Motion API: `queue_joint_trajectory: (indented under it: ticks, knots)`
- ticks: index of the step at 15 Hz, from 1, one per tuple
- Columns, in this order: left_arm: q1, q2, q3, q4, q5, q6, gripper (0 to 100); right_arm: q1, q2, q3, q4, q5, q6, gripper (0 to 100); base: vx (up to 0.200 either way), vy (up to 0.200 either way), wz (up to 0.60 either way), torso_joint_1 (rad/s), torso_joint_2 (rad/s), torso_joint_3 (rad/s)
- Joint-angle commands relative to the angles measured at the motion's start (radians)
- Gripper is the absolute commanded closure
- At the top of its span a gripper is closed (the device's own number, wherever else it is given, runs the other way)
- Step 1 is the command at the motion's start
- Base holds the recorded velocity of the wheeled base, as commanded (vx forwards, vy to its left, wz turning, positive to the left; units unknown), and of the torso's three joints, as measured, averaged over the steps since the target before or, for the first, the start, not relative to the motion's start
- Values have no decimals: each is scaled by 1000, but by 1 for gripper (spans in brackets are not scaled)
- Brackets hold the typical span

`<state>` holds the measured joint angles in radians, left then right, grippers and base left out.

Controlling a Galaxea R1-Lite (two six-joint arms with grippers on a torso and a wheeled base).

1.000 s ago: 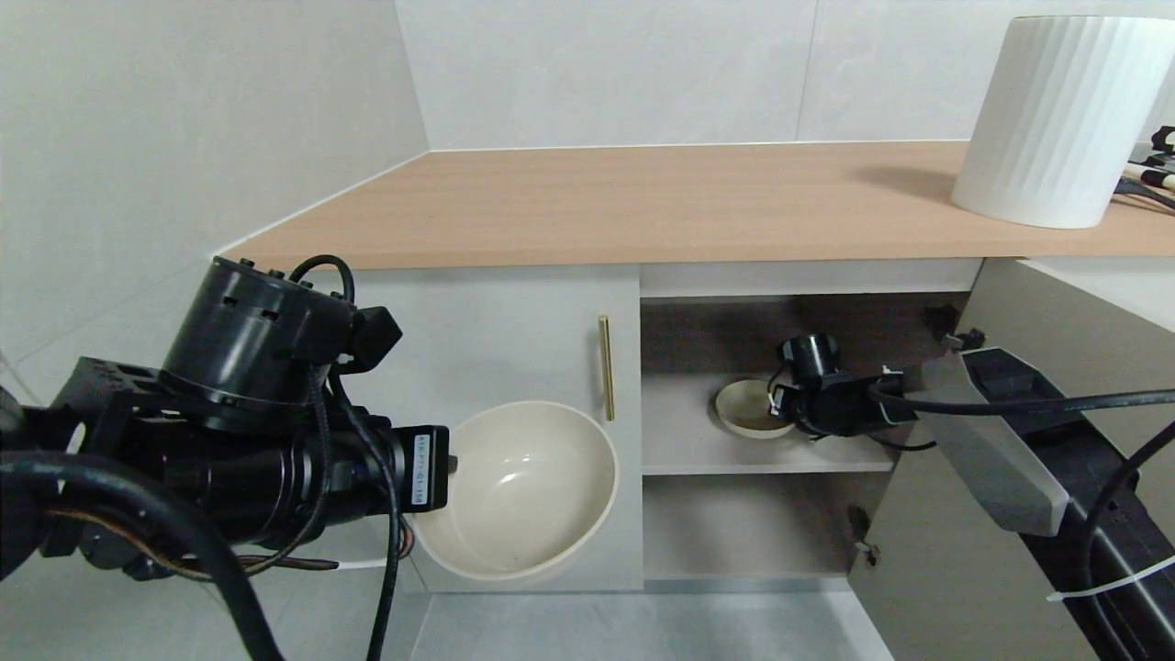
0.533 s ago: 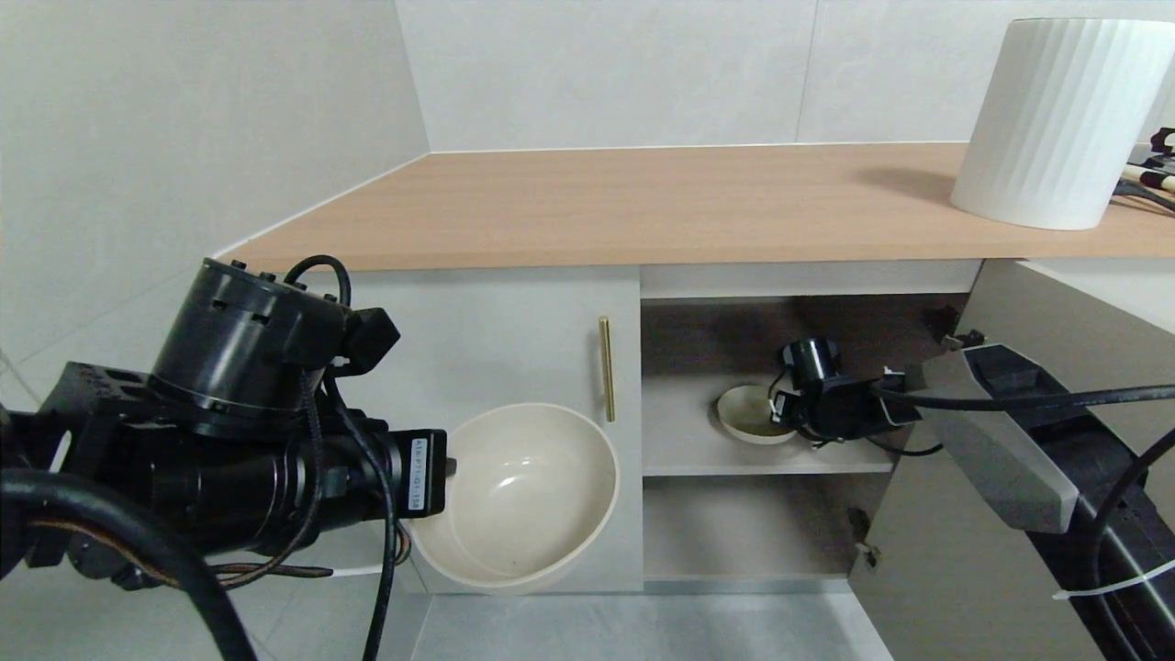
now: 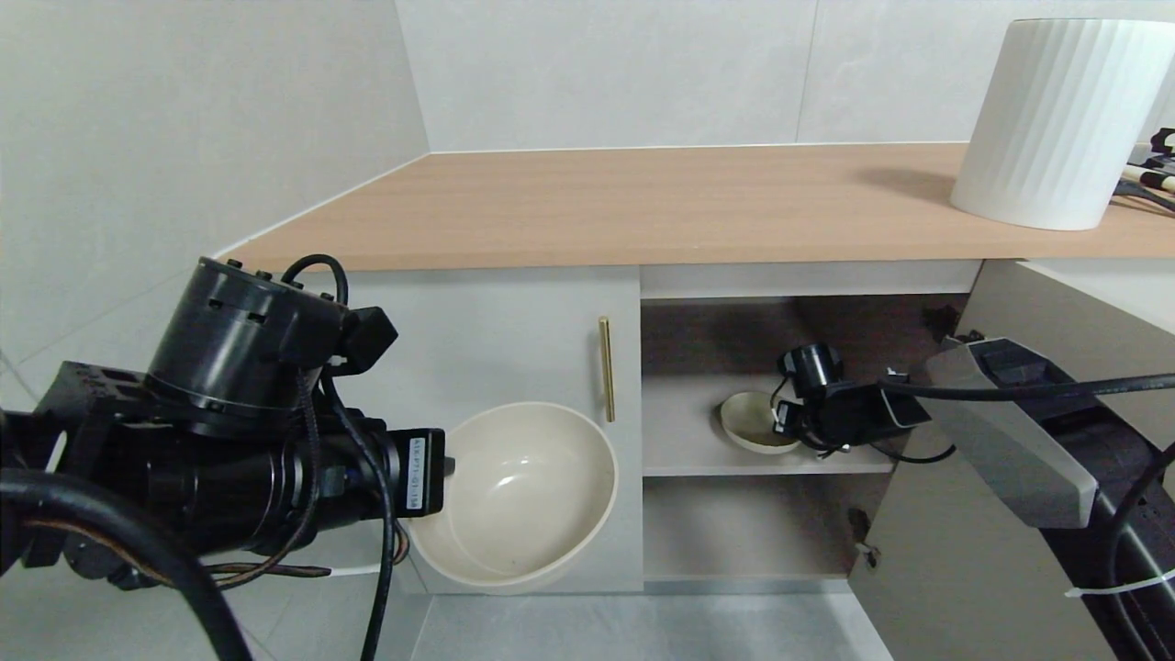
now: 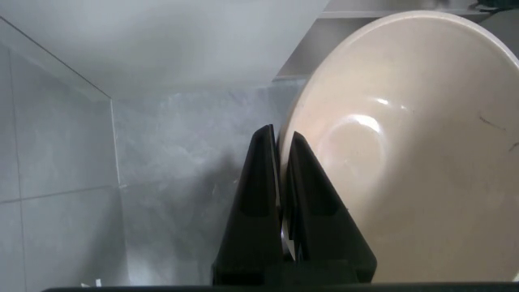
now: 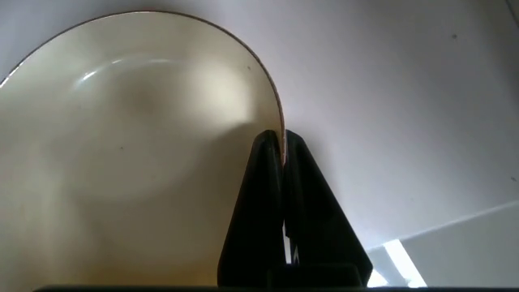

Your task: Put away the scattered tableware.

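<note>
Large bowl [image 3: 523,487]: rim clamped in the left gripper [image 4: 281,138], held before the closed cabinet door [image 3: 496,340], likely awaiting its turn. Small dish [image 3: 755,424]: rim pinched in the right gripper [image 5: 282,139], tilted low over the upper shelf [image 3: 679,450] near its front edge inside the open cabinet [image 3: 716,330], apparently for setting down.

Both arms extend forward, left gripper [image 4: 280,139] and right gripper [image 5: 282,139] pinched closed.
</note>
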<state>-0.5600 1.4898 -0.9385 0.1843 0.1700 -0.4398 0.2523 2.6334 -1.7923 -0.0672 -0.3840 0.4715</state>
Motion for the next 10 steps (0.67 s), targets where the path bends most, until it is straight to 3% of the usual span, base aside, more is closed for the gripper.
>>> queue_joint_trajectory:
  ticks: [1,6,7,10]
  knots:
    - [0,-2,0,0,0,0,100,1,-26,19,0,1,4,100,0,0,0,0,0,0]
    - [0,-8,0,0,0,0,100,2,-27,21,1,1,7,100,0,0,0,0,0,0]
    - [0,-8,0,0,0,0,100,4,-27,21,1,1,7,0,0,0,0,0,0,0]
    - [0,-8,0,0,0,0,100,15,-38,33,1,1,10,0,0,0,0,0,0,0]
